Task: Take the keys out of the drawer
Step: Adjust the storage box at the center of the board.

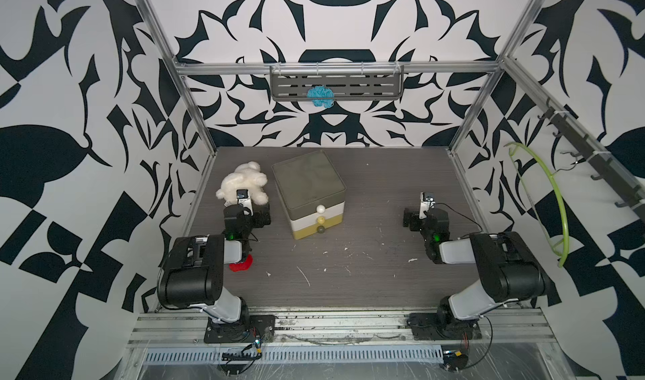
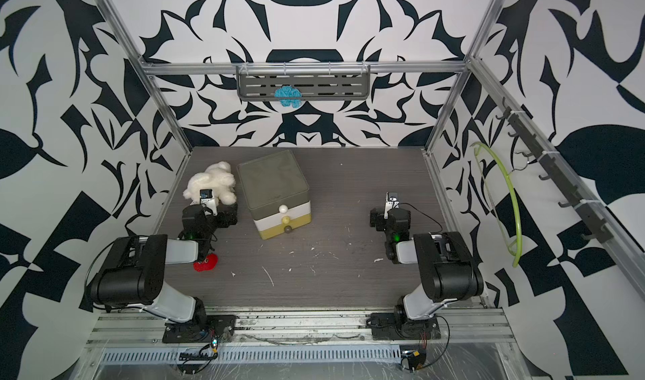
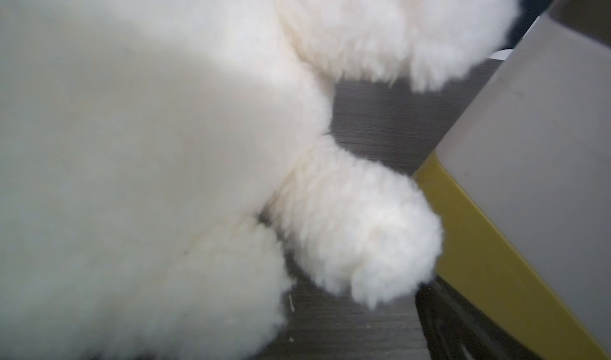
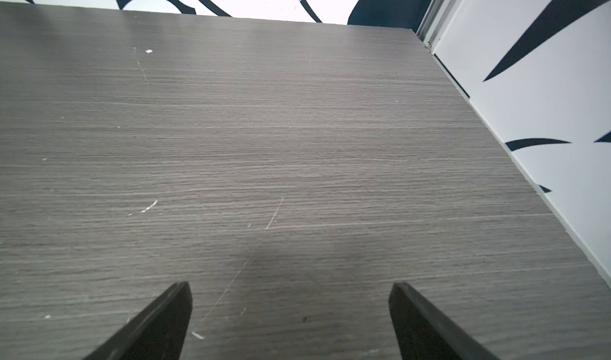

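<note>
Grey wood-grain laminate forms the table (image 1: 366,277), on which a small drawer unit (image 1: 309,186) is set left of centre, turned slightly. Its three drawers are stacked: grey-green with a white knob (image 1: 320,208), white with a yellow knob (image 1: 320,218), and yellow with a dark knob (image 1: 320,230). All three appear pushed in, so the keys cannot be seen in any view. A white plush toy (image 1: 241,183) is laid just beside the unit's left side. It fills most of the left wrist view (image 3: 165,143), with the unit's white and yellow side wall (image 3: 529,150) seen past one fluffy paw. The left gripper (image 1: 253,214) is held low at the near edge of that toy. Its jaws are taken to be spread wide, and no grip is shown; whether the toy is touched cannot be told. The right gripper (image 4: 290,285) is seen with its jaws wide apart and nothing between them, over bare table well to the right of the unit. A red plush item (image 1: 241,265) is partly hidden under the left arm. On the back wall, a blue crocheted piece (image 1: 319,96) is kept on a slotted shelf (image 1: 366,85), and a green hanger (image 1: 555,200) is hung on the right wall.
</note>
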`<state>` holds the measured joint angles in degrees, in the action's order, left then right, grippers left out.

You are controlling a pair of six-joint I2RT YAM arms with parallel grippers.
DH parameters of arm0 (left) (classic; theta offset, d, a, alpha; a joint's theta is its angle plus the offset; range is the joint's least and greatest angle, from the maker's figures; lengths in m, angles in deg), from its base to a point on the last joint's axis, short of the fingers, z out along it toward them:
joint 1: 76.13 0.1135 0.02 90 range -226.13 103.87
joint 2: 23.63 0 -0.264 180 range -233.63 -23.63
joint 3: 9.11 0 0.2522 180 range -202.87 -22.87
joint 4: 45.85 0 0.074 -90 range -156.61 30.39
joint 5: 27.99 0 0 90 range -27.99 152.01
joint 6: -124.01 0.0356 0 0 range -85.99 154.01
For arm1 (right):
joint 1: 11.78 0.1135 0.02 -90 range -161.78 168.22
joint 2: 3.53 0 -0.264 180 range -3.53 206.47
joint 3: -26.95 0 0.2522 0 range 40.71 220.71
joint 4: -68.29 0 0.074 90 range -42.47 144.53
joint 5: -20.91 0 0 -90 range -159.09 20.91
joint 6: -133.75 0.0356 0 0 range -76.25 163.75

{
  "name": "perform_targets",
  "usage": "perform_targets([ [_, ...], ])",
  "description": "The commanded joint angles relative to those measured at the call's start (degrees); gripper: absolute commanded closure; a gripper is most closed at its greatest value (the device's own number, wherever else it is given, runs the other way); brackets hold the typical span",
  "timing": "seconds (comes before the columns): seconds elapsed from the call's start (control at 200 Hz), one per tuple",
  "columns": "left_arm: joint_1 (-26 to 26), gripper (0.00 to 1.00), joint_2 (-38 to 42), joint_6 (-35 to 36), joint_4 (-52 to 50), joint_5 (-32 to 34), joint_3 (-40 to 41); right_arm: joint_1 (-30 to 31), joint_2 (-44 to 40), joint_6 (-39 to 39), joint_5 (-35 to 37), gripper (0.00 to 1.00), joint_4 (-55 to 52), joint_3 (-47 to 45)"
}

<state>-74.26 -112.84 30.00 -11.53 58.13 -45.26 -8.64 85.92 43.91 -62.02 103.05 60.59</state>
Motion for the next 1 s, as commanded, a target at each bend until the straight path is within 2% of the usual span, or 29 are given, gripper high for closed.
perform_targets([
  [0.0,-0.07,0.01,0.73,0.93,0.75,0.05,-0.11,0.16,-0.81,-0.6,-0.92,0.01,1.23,0.95],
  [0.885,-0.11,0.01,0.96,1.02,1.1,0.03,0.06,-0.16,-0.98,-0.34,-1.86,0.01,0.86,1.04],
  [0.995,-0.11,0.01,3.98,-0.37,-1.51,3.02,-0.03,-0.15,-2.93,-0.39,-1.94,0.01,-3.63,2.89],
])
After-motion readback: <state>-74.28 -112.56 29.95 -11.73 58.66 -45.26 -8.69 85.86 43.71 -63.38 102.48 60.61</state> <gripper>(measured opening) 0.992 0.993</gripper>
